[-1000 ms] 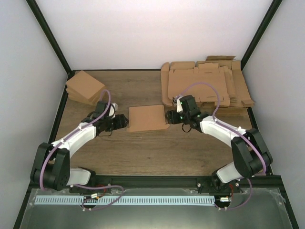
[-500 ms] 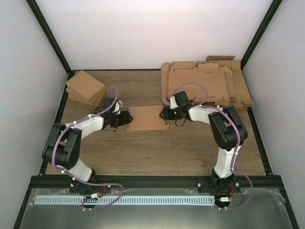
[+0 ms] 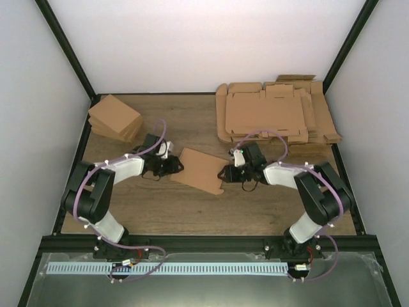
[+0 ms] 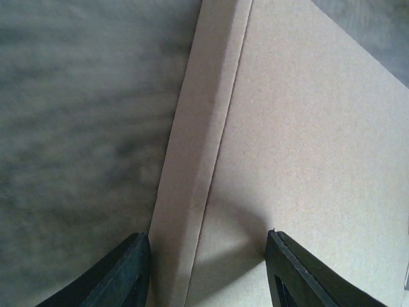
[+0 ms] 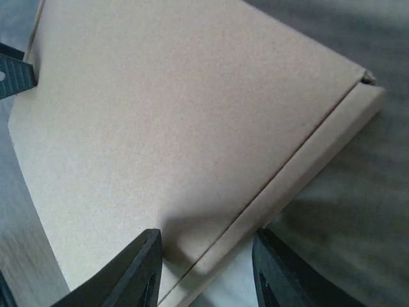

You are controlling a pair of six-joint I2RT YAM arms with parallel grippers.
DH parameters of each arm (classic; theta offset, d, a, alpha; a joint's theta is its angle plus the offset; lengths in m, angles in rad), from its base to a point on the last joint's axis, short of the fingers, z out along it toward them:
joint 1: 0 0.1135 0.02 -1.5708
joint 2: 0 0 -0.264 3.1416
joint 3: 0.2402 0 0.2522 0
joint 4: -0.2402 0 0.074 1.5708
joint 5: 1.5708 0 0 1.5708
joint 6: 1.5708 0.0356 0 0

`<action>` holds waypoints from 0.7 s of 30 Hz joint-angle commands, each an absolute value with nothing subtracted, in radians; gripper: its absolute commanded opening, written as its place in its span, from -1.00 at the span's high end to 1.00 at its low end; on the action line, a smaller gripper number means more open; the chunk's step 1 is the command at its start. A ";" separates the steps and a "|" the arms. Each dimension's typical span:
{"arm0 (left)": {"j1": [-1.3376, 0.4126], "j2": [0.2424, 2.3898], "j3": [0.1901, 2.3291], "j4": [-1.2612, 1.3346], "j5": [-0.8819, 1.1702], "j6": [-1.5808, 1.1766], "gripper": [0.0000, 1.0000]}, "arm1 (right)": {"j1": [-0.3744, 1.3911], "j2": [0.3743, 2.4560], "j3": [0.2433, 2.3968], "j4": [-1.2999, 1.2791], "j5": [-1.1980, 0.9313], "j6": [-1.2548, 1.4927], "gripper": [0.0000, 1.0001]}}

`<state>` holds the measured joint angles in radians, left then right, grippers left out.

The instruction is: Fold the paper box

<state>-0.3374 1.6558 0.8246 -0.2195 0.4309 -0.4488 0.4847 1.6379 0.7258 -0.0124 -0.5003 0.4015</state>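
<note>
The paper box (image 3: 199,170) is a plain brown, shallow folded carton lying askew on the wooden table, its right end nearer to me. My left gripper (image 3: 176,166) is at its left edge. In the left wrist view the box's side strip (image 4: 185,166) and lid (image 4: 307,141) run between the open fingers (image 4: 124,275) of that gripper (image 4: 208,268). My right gripper (image 3: 225,173) is at the box's right corner. In the right wrist view this gripper (image 5: 208,268) is open astride the edge fold (image 5: 307,153), one finger (image 5: 137,272) over the lid (image 5: 166,115).
A thick pile of flat tabbed cardboard sheets (image 3: 275,115) fills the back right. A pile of small folded brown boxes (image 3: 115,118) sits at the back left. Black frame rails (image 3: 70,57) border the table.
The box has turned, its right end swinging toward me. Both grippers followed its edges and their jaws have narrowed. The right arm's elbow has dropped lower.
</note>
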 commanded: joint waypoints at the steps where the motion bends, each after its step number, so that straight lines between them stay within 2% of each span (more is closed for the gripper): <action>1: -0.406 1.564 0.765 -0.273 0.445 -0.454 -0.07 | 0.523 1.516 0.609 -0.021 -0.534 0.457 0.07; 3: -0.407 1.511 0.735 -0.294 0.385 -0.462 -0.14 | 0.523 1.447 0.572 -0.054 -0.458 0.457 -0.15; 7: -0.408 1.416 0.720 -0.358 0.201 -0.449 -0.35 | 0.518 1.361 0.596 -0.142 -0.299 0.420 -0.37; 12: -0.408 1.341 0.721 -0.359 0.211 -0.448 -0.40 | 0.505 1.334 0.683 -0.120 -0.213 0.345 -0.57; 21: -0.447 1.227 0.645 -0.257 0.318 -0.454 -0.41 | 0.489 1.649 0.958 -0.090 -0.477 0.125 -0.35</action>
<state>-0.4236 1.2732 0.6754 -0.3141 0.2634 -0.4599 0.4992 1.5284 0.8539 -0.1036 -0.3618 0.2523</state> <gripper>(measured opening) 0.701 0.699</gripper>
